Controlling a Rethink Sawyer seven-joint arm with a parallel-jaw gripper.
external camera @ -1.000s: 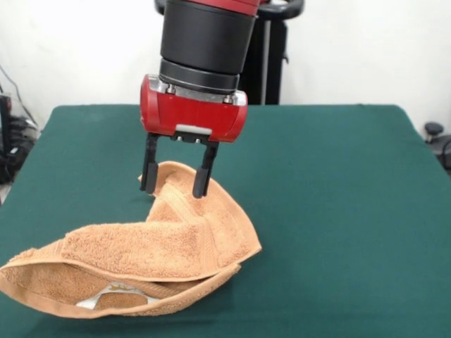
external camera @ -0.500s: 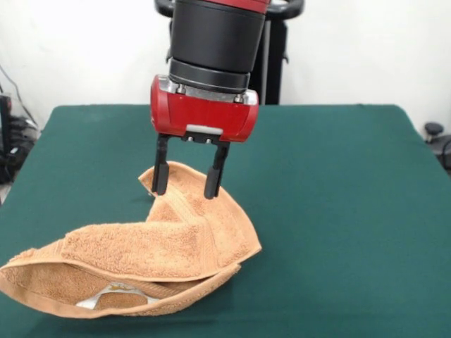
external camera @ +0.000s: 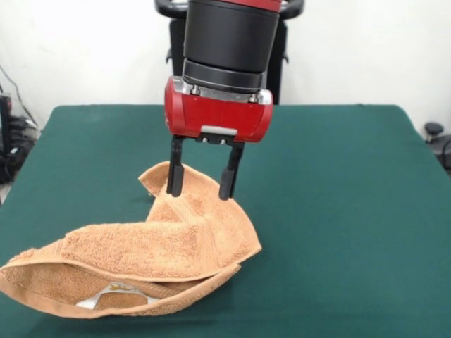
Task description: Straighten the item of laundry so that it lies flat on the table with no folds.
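Observation:
The item of laundry, an orange-tan terry towel, lies folded and bunched on the near left part of the dark green table. Its far corner points toward the back, and a white label peeks out under the front fold. My gripper hangs open over that far corner, its two black fingers spread apart well above the cloth with nothing held between them.
The arm's black stand rises behind the table's far edge. A dark object sits off the table at the right, and cables and equipment show at the left edge.
The gripper has shifted to the right across the towel's far corner, staying open and at about the same height. The towel has not moved.

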